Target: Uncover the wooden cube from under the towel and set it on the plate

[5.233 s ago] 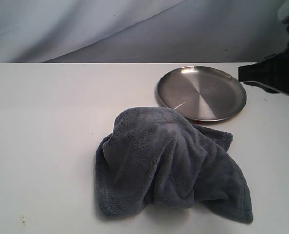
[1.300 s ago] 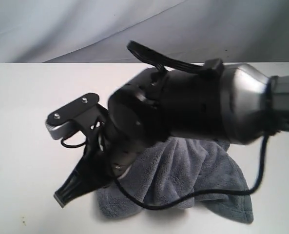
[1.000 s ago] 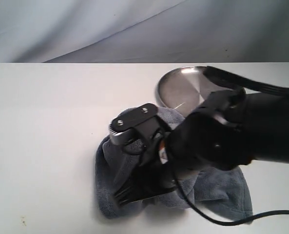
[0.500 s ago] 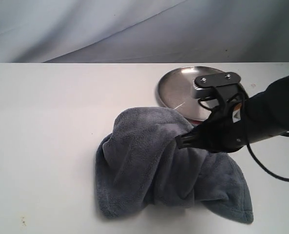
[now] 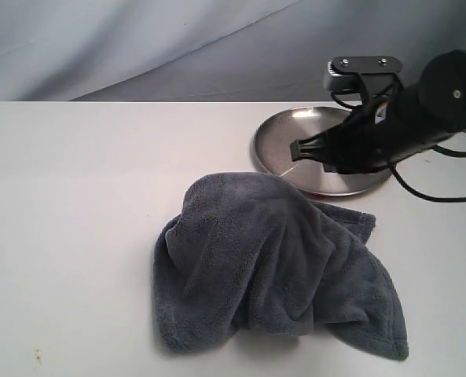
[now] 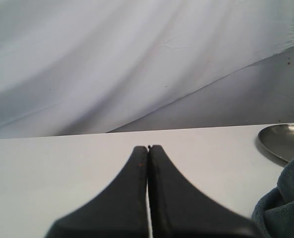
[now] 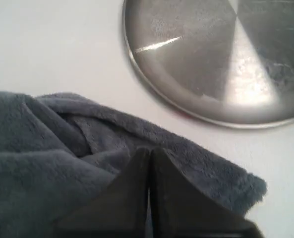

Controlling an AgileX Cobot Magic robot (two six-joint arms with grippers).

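Note:
The blue-grey towel point(image 5: 276, 267) lies bunched in a mound on the white table, just in front of the steel plate point(image 5: 278, 140). The wooden cube is hidden. My right gripper point(image 5: 295, 148) hangs shut and empty above the plate, its tips pointing left toward the towel's far edge. In the right wrist view the closed right gripper point(image 7: 149, 149) sits over the towel point(image 7: 52, 168), with the plate point(image 7: 206, 59) beyond. My left gripper point(image 6: 148, 147) is shut and empty over bare table; the towel's edge point(image 6: 283, 208) and the plate's rim point(image 6: 285, 141) show off to one side.
The white table point(image 5: 75, 204) stretches wide to the left of the towel. A grey draped backdrop point(image 5: 177, 47) stands behind the table's far edge. The right arm's black cable point(image 5: 433, 192) trails over the table beside the plate.
The right arm swept from low over the towel's left side back to the right and upward, and now hovers over the plate. The towel's shape looks unchanged.

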